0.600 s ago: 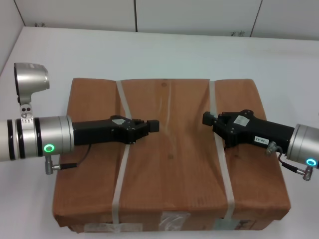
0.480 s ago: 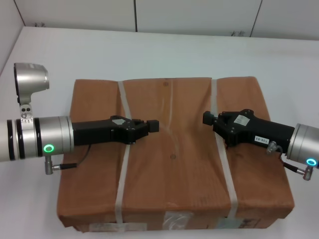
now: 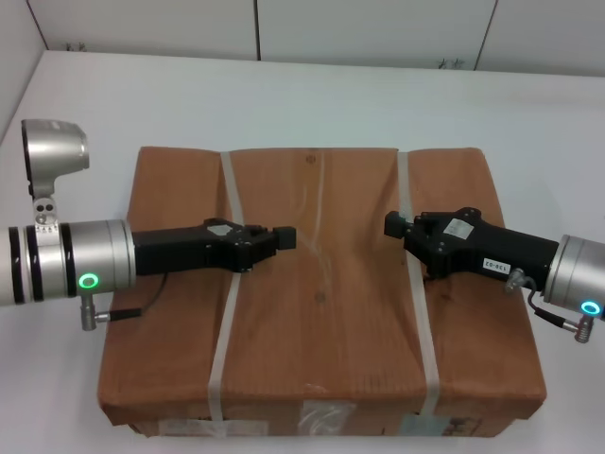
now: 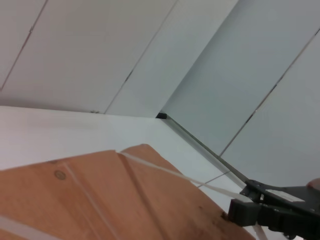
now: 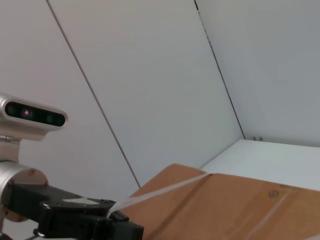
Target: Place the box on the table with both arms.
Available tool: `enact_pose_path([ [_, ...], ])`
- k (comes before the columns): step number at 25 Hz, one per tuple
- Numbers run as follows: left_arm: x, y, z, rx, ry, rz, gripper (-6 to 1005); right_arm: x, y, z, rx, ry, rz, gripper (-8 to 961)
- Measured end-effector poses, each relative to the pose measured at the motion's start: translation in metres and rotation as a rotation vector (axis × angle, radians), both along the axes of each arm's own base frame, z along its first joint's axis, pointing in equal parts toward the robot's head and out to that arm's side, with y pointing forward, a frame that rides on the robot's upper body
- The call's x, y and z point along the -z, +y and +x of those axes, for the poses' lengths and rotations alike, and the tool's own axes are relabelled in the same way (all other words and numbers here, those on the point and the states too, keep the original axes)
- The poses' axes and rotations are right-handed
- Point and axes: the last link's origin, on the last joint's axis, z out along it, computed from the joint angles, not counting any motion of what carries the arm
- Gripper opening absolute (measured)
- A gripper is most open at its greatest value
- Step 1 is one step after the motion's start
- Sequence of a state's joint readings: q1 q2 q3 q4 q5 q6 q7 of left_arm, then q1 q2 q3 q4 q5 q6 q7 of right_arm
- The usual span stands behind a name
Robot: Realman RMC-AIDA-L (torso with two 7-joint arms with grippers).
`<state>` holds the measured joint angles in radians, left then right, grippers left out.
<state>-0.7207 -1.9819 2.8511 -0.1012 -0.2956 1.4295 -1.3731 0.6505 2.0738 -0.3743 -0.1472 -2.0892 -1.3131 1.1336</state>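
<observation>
Head view shows the box [image 3: 321, 293] hanging by its straps from both grippers above the white bench [image 3: 312, 95], its brown paper top facing up and two whitish straps [image 3: 230, 284] running across it from the far edge to the near edge. Labels [image 3: 326, 416] sit on the near side face.

Left gripper [image 3: 284, 238] reaches in from the robot's left, over the box top, with its black body crossing the left strap and its tip pointing toward the middle of the box. Right gripper [image 3: 390, 225] comes in from the robot's right in the same way, its body over the right strap and its tip facing the left one. The two tips are apart, with bare brown paper between them. Neither view makes plain whether each gripper touches the box top or hangs just above it, but both are clenched.

Left wrist view shows the box corner [image 4: 100, 195] with the right gripper [image 4: 240, 212] farther off at its edge. Right wrist view shows the box top [image 5: 235, 205] and the left gripper [image 5: 122, 225] beyond it.
</observation>
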Motion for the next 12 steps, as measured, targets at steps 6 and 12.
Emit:
enact_pose_path([
  [6,0.000,0.003,-0.004,-0.022,0.020,0.027,61,0.001,0.001,-0.001,-0.001,-0.006,0.001,41],
  [12,0.007,0.011,-0.014,-0.064,0.103,0.062,79,0.007,0.011,-0.002,0.013,-0.060,0.007,46],
])
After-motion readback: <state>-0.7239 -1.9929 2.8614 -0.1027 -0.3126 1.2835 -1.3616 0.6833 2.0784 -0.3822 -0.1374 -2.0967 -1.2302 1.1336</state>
